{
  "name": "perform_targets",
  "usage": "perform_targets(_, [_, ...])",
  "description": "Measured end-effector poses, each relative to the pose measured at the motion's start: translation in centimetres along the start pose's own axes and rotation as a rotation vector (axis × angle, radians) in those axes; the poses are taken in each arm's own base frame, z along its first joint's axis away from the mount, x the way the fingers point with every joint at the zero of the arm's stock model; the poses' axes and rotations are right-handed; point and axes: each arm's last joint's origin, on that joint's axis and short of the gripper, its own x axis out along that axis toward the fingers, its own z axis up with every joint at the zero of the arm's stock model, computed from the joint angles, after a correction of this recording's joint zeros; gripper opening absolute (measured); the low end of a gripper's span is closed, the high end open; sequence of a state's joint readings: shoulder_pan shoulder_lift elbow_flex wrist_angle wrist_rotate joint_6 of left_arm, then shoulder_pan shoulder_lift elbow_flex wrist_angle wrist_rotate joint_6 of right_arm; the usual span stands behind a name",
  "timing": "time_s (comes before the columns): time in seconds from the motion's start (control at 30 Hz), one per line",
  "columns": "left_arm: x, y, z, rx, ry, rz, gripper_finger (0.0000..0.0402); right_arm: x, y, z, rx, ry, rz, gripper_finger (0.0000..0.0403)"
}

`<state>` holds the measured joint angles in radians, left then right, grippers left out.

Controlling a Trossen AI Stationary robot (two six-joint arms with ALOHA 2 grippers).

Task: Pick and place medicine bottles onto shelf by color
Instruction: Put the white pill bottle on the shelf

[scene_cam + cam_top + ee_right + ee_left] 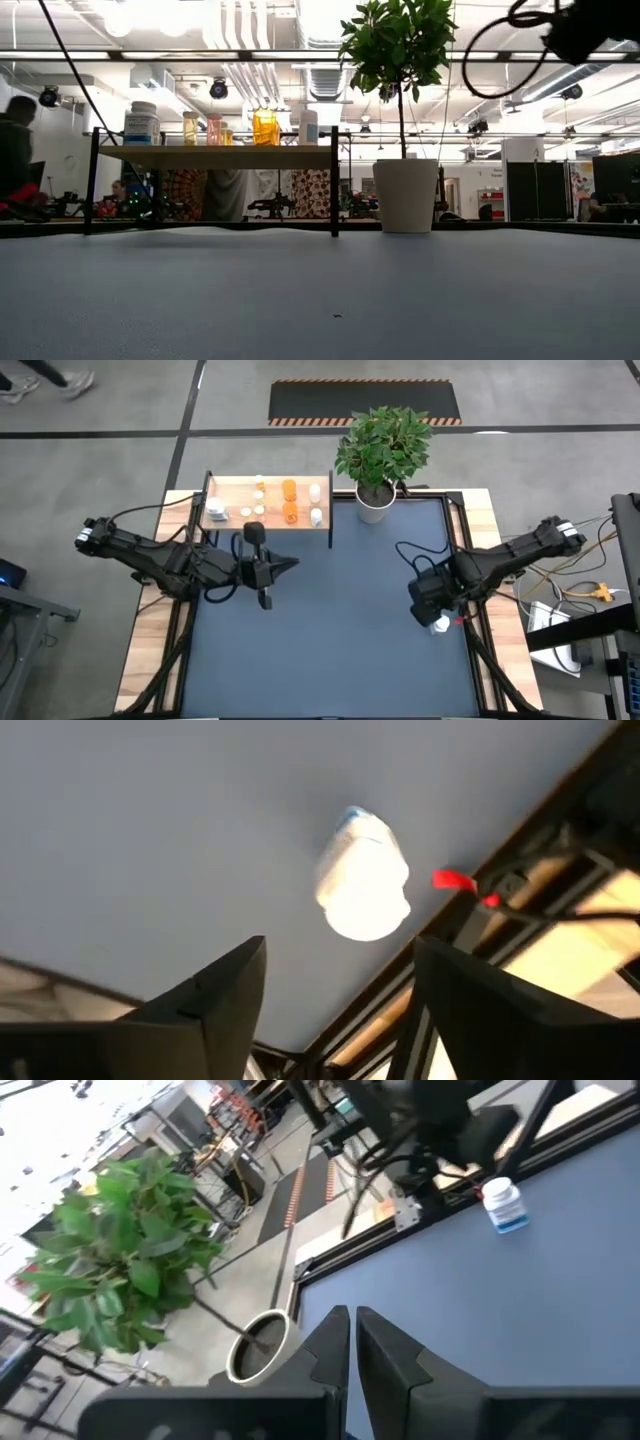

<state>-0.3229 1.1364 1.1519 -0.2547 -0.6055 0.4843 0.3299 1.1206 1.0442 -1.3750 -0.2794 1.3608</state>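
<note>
Two spread fingers above white bottle

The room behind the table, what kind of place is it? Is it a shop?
Probably a workshop or robot lab, not a shop: bare ceiling pipes, hazard-striped floor mat, and two robot arms at the blue table.

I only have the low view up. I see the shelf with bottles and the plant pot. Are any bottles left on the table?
Observer: Yes, one white bottle stands at the table's right edge, under the right claw.
Operator: Is the right claw holding it?
Observer: No. In the right wrist view its fingers stand open with the bottle beyond them, untouched.
Operator: And the left arm?
Observer: The left claw is shut and empty, hovering in front of the shelf.
</note>
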Motion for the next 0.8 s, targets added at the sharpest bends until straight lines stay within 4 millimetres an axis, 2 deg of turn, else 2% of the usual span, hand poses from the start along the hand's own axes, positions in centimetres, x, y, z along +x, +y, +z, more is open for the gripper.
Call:
perform_targets(0.13, [0.0, 0.1, 0.0, 0.0, 0.013, 0.026, 0.0005, 1.6, -0.4, -0.9, 0.052, 0.01, -0.069, 0.0264])
perform_targets(0.3, [0.0, 0.1, 0.0, 0.0, 0.015, 0.03, 0.0005, 3.3, -0.9, -1.5, 0.07, 0.012, -0.126, 0.0269])
perform_targets(0.67, [0.0, 0.1, -0.1, -0.001, 0.015, 0.03, 0.0005, 5.2, 0.0, -1.8, 0.079, -0.012, -0.029, 0.0267])
perform_targets(0.8, [0.0, 0.1, -0.1, -0.001, 0.017, 0.034, 0.0005, 5.9, -0.3, -1.6, 0.097, -0.013, -0.048, 0.027])
